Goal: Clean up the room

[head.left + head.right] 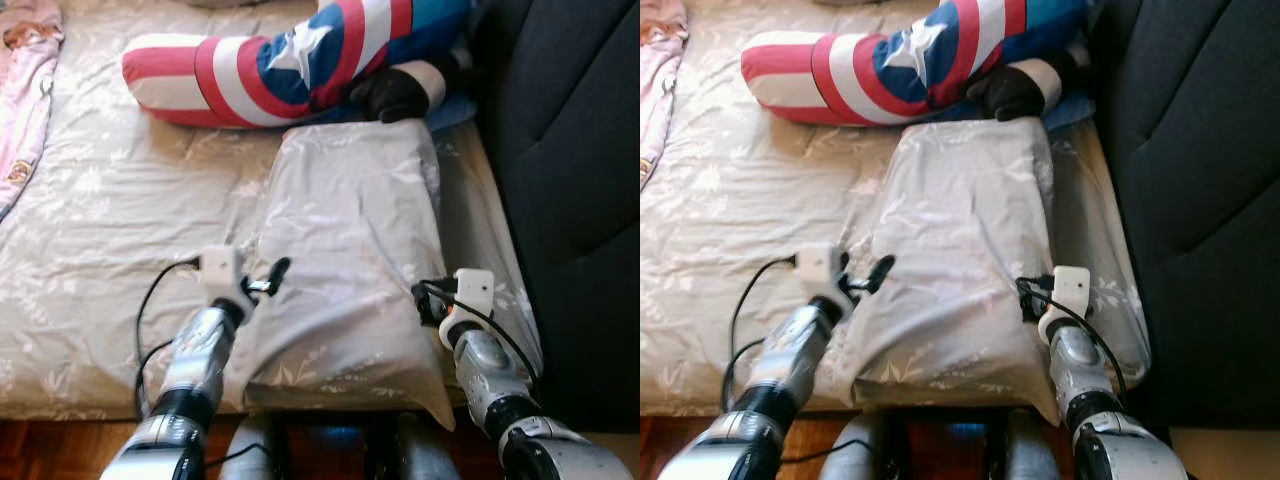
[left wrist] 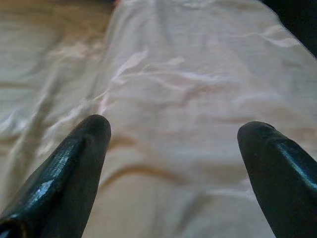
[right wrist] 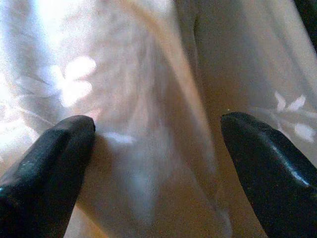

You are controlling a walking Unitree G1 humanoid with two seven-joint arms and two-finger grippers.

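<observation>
**Both grippers spread at the sides of the pillow on the bed**

The robot stands at the foot edge of the bed [image 1: 90,260], whose sheet is pale grey-beige with a faint leaf print. A pillow [image 1: 350,250] in the same fabric lies lengthwise on the right part of the bed, its near end overhanging the mattress edge just above the robot's legs.

The left gripper [image 1: 262,283] sits at the pillow's left side near the front end; in its wrist view the two black fingers [image 2: 69,173] stand wide apart with the pillow cloth between and ahead of them. The right gripper [image 1: 428,300] is at the pillow's right side, touching or almost touching the fabric; its fingers [image 3: 47,163] are likewise spread, holding nothing.

Beyond the pillow's far end lies a long cushion [image 1: 270,70] in red and white stripes with a blue patch and white star. A pink garment [image 1: 25,90] lies at the bed's far left. A dark upholstered headboard [image 1: 570,180] runs along the right side.
</observation>
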